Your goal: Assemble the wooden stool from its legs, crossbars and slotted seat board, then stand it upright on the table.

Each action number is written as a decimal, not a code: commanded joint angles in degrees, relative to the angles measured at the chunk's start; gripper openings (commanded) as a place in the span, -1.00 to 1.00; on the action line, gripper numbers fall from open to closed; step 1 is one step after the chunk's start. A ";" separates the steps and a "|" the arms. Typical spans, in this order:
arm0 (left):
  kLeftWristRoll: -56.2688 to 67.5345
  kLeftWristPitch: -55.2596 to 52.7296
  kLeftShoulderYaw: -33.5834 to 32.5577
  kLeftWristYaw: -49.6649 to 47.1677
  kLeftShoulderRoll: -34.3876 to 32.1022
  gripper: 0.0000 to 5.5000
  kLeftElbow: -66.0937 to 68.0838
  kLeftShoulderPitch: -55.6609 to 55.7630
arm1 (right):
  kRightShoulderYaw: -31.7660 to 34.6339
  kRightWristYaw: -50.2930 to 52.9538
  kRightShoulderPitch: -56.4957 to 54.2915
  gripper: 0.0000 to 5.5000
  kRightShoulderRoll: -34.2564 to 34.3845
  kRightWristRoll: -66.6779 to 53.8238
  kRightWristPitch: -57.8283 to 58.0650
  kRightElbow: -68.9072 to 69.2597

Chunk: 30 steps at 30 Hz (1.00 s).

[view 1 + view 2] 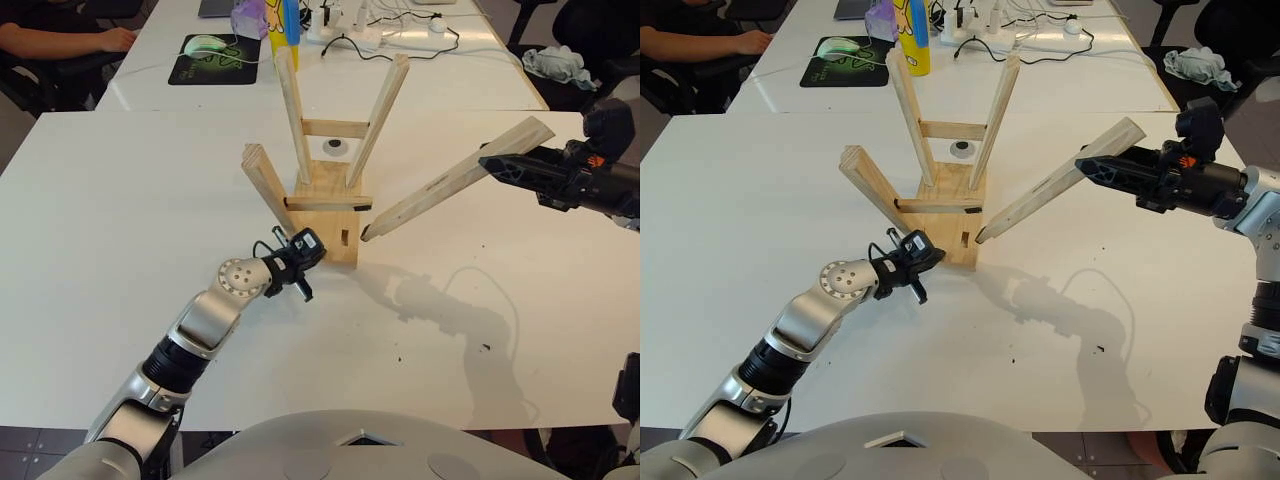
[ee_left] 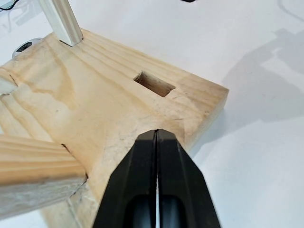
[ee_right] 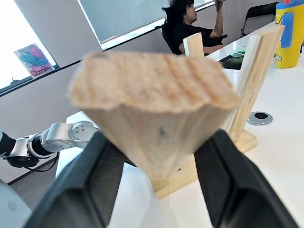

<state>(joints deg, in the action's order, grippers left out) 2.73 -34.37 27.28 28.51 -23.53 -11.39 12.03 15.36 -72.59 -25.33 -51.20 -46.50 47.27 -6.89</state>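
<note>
The slotted seat board (image 1: 331,216) lies upside down mid-table. Two legs (image 1: 292,108) (image 1: 381,112) rise from it, joined by a crossbar (image 1: 335,128). A third leg (image 1: 264,180) leans out to the left, with another crossbar (image 1: 326,204) partway up it. My left gripper (image 1: 313,246) is shut with nothing in it, its tip (image 2: 156,134) touching the board's near edge beside an empty slot (image 2: 154,84). My right gripper (image 1: 503,161) is shut on the fourth leg (image 1: 447,188), held slanted above the table. That leg's lower end hovers just right of the board. The wrist view shows its fingers (image 3: 100,183) clamping the leg (image 3: 156,102).
A black cable grommet (image 1: 334,147) sits behind the stool. On the far table are a mouse pad with a mouse (image 1: 210,55), a yellow bottle (image 1: 290,20) and cables (image 1: 400,35). Bare tabletop (image 1: 120,200) spreads left and in front.
</note>
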 commanded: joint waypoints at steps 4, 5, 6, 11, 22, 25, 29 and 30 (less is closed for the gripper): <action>-2.24 -5.38 -0.60 2.14 -5.16 -1.00 6.86 -4.17 | 0.23 1.94 1.75 -0.23 2.54 0.33 -2.26 4.26; -2.01 -5.37 -0.85 2.52 -5.12 -1.00 7.09 -4.08 | -0.05 2.32 2.04 -0.23 3.15 0.41 -2.57 5.10; -1.81 -5.33 -1.17 2.78 -5.06 -1.00 7.29 -4.07 | -0.63 2.61 2.18 -0.23 3.88 0.71 -3.11 5.76; -1.11 -5.05 -1.67 4.71 -4.80 -1.00 7.77 -3.52 | -2.47 4.15 2.18 -0.23 7.43 1.46 -5.03 8.05; -0.69 -5.35 -1.50 6.78 -3.86 -1.00 7.64 -3.06 | -11.13 3.32 -1.22 -0.23 9.57 10.24 -12.26 4.64; -0.53 -5.50 -1.50 6.69 -3.55 -1.00 7.36 -3.23 | -11.92 2.89 -2.16 -0.23 9.84 10.49 -12.45 4.02; -0.44 -5.80 -1.59 6.11 -2.99 -1.00 6.92 -3.59 | -13.40 1.98 -4.13 -0.23 9.34 12.18 -13.27 2.50; -0.40 -5.85 -1.64 5.97 -2.86 -1.00 6.83 -3.69 | -13.65 1.84 -4.88 -0.23 9.33 12.30 -13.04 2.22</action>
<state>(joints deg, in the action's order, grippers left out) 3.56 -34.35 23.56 34.30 -25.23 -8.84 13.31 2.88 -70.23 -27.39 -41.30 -35.50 34.40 -3.84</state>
